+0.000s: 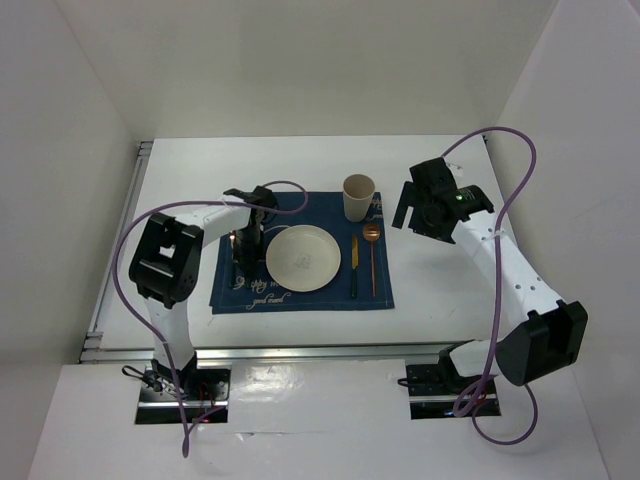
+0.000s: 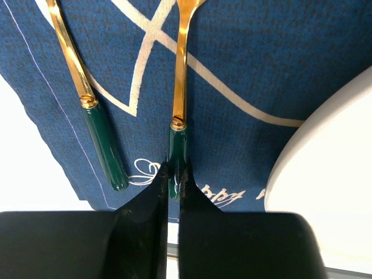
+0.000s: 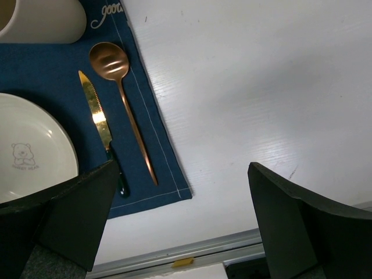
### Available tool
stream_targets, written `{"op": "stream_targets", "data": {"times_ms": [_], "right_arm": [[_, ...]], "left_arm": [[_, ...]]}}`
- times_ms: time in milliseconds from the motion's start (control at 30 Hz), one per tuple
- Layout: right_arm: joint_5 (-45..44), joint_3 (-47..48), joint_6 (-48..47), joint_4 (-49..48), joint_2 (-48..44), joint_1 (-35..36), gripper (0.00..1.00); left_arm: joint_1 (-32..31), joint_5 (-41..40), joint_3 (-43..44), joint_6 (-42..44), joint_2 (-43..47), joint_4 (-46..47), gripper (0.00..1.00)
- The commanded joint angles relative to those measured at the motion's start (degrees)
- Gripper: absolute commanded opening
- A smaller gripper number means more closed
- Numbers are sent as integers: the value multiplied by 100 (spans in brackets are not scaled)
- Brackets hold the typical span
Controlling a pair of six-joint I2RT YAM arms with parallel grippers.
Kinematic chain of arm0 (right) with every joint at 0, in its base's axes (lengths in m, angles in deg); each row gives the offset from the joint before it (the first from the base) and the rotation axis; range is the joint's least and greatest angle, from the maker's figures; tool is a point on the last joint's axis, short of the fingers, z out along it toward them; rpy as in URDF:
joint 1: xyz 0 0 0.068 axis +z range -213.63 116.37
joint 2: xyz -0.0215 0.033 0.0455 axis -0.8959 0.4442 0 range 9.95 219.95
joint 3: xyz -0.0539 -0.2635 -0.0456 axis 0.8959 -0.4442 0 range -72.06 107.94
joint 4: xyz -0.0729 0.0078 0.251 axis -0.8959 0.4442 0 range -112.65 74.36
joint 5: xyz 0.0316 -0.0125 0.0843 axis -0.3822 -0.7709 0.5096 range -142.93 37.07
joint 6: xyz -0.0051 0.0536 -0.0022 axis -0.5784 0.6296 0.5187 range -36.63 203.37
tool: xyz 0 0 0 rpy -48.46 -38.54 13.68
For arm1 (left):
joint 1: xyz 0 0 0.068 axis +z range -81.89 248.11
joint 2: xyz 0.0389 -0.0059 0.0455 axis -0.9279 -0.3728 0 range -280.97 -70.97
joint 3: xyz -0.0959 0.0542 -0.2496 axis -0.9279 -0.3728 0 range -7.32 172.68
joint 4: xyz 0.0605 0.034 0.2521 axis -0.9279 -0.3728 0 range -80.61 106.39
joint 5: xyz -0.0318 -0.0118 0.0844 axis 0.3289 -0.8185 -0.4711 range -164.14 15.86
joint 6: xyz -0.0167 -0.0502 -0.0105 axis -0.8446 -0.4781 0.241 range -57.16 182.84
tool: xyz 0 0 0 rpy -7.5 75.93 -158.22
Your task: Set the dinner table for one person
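The dinner table (image 1: 450,290) is a white top with rail edges. On it lies a navy placemat (image 1: 300,292) with a cream plate (image 1: 303,257), a cream cup (image 1: 358,197), a gold knife (image 1: 354,265) and a copper spoon (image 1: 372,255). My left gripper (image 2: 172,174) is shut on the green handle of a gold utensil (image 2: 180,87) that lies on the placemat's left part, left of the plate (image 2: 325,163). Its head is out of view. A second gold, green-handled utensil (image 2: 99,139) lies beside it. My right gripper (image 3: 183,168) is open and empty over bare table right of the placemat.
The right wrist view shows the spoon (image 3: 125,110), knife (image 3: 102,125), plate (image 3: 29,151) and cup (image 3: 40,20) on the placemat, and the table's near rail (image 3: 192,253). White walls enclose the table. The left rail (image 1: 120,250) runs along the left edge.
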State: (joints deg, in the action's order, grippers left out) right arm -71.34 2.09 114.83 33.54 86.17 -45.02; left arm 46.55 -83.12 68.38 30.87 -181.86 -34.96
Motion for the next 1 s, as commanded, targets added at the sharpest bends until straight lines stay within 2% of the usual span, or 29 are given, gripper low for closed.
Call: {"op": "stream_targets", "data": {"times_ms": [0,67,100,133,167,267,400,567,767,900,967], "right_arm": [[-180,-23,-79,-55,-55,46,100],[-128,29,-79,-108,6,46,100],[-127,29,-131,-108,67,46,100],[-127,90,-132,-108,68,46,100],[-127,91,-132,-108,68,46,100],[-127,91,-132,-108,68,46,100],[-75,91,-132,-108,68,46,100],[-13,91,-184,-160,-46,46,100],[171,91,-184,-99,-239,46,100],[688,-330,-27,76,-573,46,100],[690,-681,332,382,-870,46,100]], "left_arm": [[-24,-201,251,-117,-205,-190,0],[-24,-114,252,-11,-258,-191,6],[-24,-9,200,-11,-258,-139,14],[-24,-8,199,76,-179,-60,25],[-24,70,60,129,-48,-7,43],[-24,220,-116,200,251,169,65],[-24,273,-56,252,357,169,67],[-24,71,129,252,559,-14,65],[-24,-491,489,558,1095,-244,64],[90,-1000,368,1286,2033,62,65],[544,-1001,200,1526,2500,230,65]]}}
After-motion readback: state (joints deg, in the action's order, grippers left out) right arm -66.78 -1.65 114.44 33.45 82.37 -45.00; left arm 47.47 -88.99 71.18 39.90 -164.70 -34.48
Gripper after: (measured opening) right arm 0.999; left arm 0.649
